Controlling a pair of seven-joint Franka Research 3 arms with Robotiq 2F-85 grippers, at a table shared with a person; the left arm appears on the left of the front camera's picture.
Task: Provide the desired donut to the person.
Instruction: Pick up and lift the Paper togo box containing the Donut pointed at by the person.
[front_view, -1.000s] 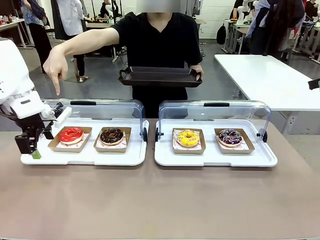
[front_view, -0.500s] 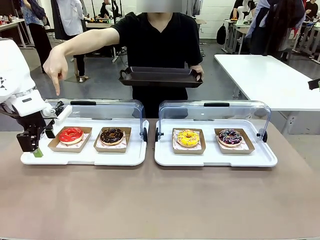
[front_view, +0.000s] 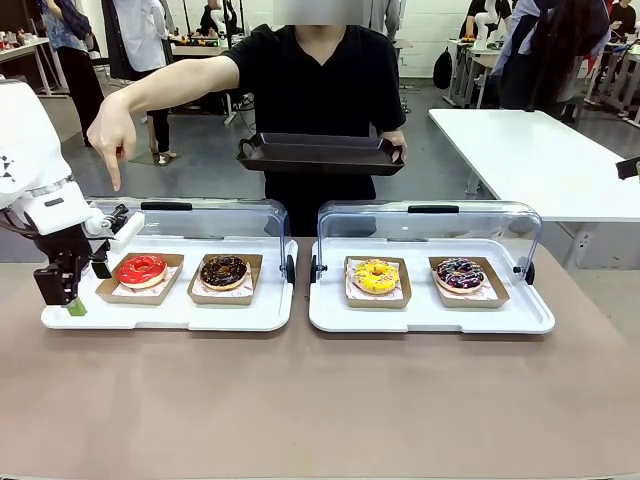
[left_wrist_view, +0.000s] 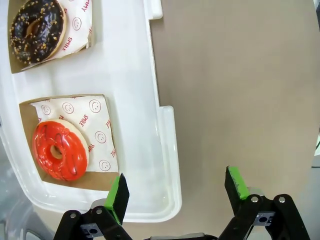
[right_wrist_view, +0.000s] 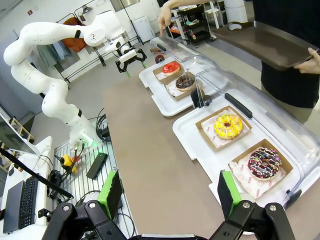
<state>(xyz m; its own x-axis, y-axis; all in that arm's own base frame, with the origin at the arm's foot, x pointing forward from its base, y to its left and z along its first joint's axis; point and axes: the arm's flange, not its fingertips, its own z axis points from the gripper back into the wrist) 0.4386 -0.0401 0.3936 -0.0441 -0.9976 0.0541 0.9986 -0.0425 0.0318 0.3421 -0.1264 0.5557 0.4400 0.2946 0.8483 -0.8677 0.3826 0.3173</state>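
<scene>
Your left claw (front_view: 68, 298) hangs wide open, empty, over near rim of white plastic tray (front_view: 200, 318), just beside red glazed donut (front_view: 142, 268). Person's hand (front_view: 112, 135) points down at that donut, so you likely grab it. Flat black tray (front_view: 320, 155) waits in person's other hand (front_view: 393, 138). Clear plastic lid (front_view: 200, 218) up; chocolate donut (front_view: 223, 270) close by. Right claw (right_wrist_view: 169, 192) open, well apart.
</scene>
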